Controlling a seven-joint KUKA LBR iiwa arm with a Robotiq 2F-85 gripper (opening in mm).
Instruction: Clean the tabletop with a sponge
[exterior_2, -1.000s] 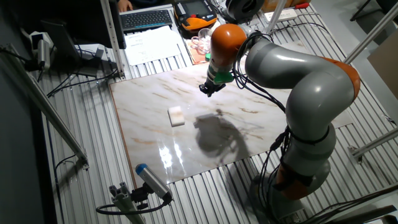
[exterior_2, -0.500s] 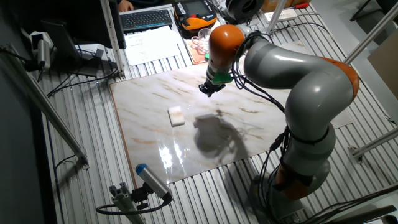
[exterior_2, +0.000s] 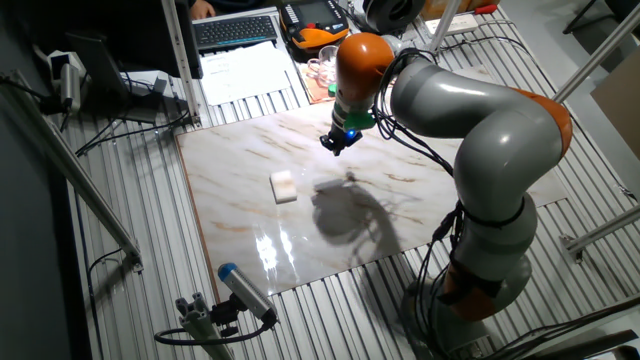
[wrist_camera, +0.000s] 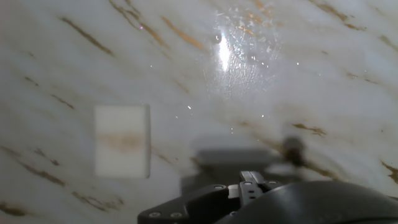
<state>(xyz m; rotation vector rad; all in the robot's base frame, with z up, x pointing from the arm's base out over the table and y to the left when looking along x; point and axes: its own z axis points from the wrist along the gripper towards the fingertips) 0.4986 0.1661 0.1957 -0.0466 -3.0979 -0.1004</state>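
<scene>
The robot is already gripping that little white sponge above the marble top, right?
Not gripping it. The fixed view shows the sponge lying alone on the marble tabletop, while the gripper hangs above the slab, well apart from it.

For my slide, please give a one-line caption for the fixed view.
KUKA arm's gripper hovers above the marble tabletop, apart from the cream sponge lying on it.

A black keyboard (exterior_2: 236, 30) sits at the far side, with white papers (exterior_2: 245, 72) just in front of it. An orange and black box (exterior_2: 316, 22) is to its right. Near the front lies a grey tube with a blue tip (exterior_2: 244, 290).
</scene>
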